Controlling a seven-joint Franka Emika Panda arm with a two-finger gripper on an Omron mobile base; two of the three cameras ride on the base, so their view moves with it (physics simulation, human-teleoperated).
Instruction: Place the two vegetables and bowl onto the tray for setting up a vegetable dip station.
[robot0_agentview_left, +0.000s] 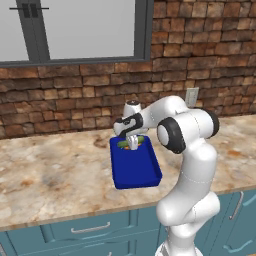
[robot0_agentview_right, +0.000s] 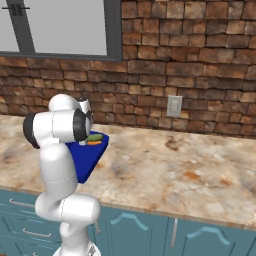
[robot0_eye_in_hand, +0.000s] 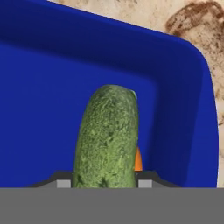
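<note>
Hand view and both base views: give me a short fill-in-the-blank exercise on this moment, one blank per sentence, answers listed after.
1. The claw is closed on the ____.
2. The cucumber hangs over the ____ tray.
3. The orange thing peeking out beside the cucumber is the ____.
4. The wall behind the counter is made of ____.

Missing words: cucumber; blue; carrot; brick

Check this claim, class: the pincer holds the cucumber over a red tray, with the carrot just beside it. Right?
Wrong in one respect: the tray is deep blue, as the hand view shows. The pincer does hold the cucumber over it, with the carrot just beside.
</note>
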